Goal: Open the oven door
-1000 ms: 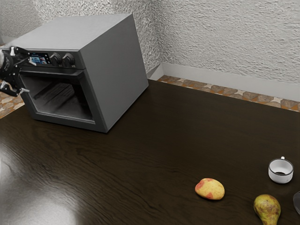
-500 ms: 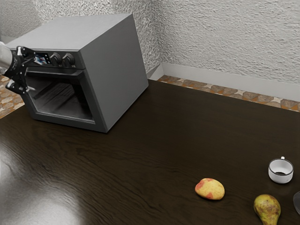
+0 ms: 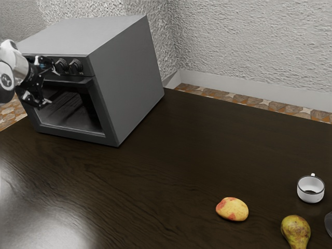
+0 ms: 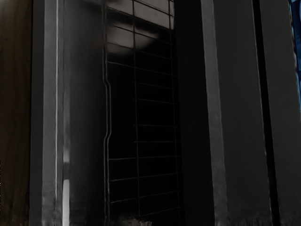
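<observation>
Fingers [image 3: 37,98] spread, clasping nothing, right by the oven door [image 3: 72,133] — it's shut, fronting the countertop oven [image 3: 127,78] at the exterior view's left. Take the top rail [image 3: 78,82]: rigid, probably slick — expect a fairly heavy, stiff-hinged swing.

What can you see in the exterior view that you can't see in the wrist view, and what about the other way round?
Exterior view: a white cup, a pear, a yellow-and-red fruit, two round knobs, and the pincer, open in front of the oven.

Wrist view: a close look at thin wires crossing each other on the rack.

Both: the shut oven door, its dark window and a bit of blue screen.
</observation>
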Robot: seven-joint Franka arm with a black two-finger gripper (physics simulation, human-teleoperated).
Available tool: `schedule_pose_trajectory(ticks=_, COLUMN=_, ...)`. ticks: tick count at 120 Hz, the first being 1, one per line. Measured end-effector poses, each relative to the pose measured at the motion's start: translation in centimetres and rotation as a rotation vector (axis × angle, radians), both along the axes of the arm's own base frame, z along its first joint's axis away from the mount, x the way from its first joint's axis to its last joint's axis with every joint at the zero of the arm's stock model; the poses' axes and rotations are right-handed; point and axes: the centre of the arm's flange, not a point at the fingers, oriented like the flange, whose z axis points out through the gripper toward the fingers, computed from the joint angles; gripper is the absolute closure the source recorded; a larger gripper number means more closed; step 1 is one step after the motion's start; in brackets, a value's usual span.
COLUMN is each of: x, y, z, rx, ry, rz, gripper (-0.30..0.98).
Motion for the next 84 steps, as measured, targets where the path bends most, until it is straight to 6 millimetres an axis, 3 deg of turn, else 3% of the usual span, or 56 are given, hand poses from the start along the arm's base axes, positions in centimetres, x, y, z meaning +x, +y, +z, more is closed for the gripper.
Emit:
schedule_pose_trajectory(ticks=21, x=-1.2, y=0.1, z=-2.7, rx=-0.03, ry=0.033, rz=0.016, gripper=0.0)
schedule_pose_trajectory(ticks=34, x=-2.4, y=-0.1, z=-3.2, rx=-0.041, ry=0.033, rz=0.029, gripper=0.0)
schedule_pose_trajectory(ticks=49, x=-7.4, y=-0.7, z=-3.1, rx=-0.045, ry=0.026, rz=0.074, gripper=0.0)
schedule_pose_trajectory(ticks=72, x=-13.4, y=-1.3, z=-5.5, rx=-0.093, ry=0.032, rz=0.147, gripper=0.0)
schedule_pose_trajectory(ticks=84, x=-17.8, y=-2.4, z=-5.4, rx=-0.095, ry=0.012, rz=0.191, gripper=0.0)
